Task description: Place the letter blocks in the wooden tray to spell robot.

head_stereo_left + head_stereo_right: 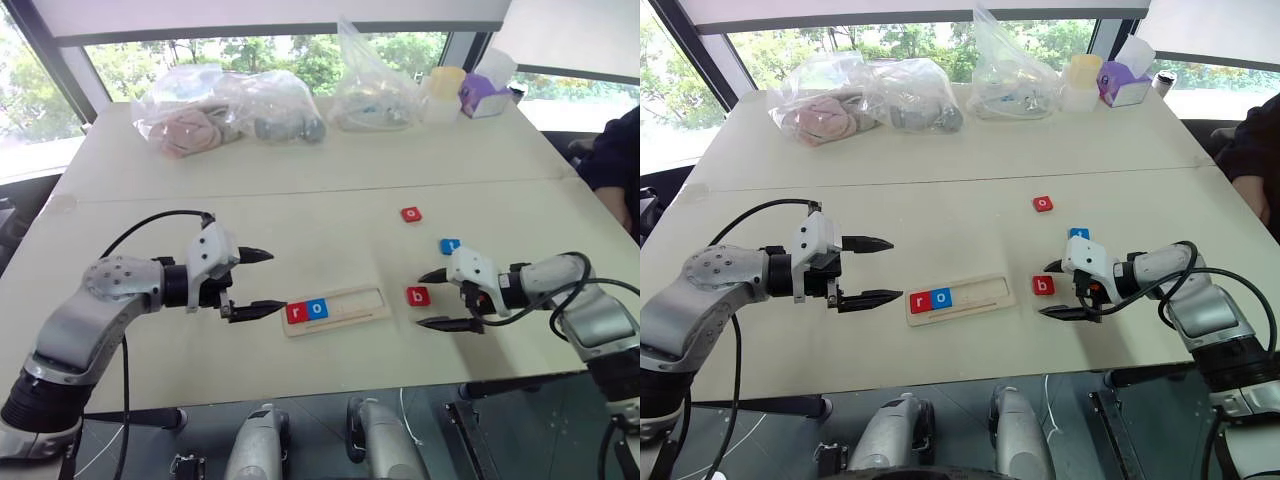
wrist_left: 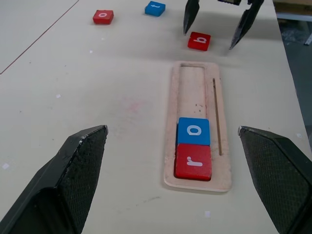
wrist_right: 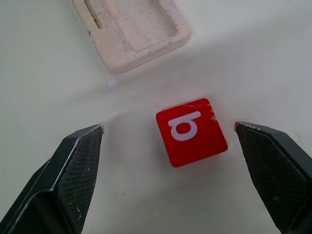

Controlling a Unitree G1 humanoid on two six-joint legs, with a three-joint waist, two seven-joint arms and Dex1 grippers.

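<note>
The wooden tray (image 1: 362, 301) lies near the table's front edge. A red "r" block (image 1: 296, 312) and a blue "o" block (image 1: 317, 309) sit side by side at its left end. My left gripper (image 1: 272, 282) hovers open just left of the tray, holding nothing. A red "b" block (image 3: 191, 131) lies flat on the table right of the tray, and my right gripper (image 1: 420, 300) stands open with one finger on either side of it, not touching. Farther back lie a blue block (image 1: 450, 246) and a red "o" block (image 1: 411, 214).
Clear plastic bags (image 1: 200, 110) of items, a pale cup (image 1: 443, 95) and a purple box (image 1: 485, 95) line the table's far edge. A person's dark sleeve (image 1: 615, 160) shows at the right edge. A seam crosses the table behind the blocks.
</note>
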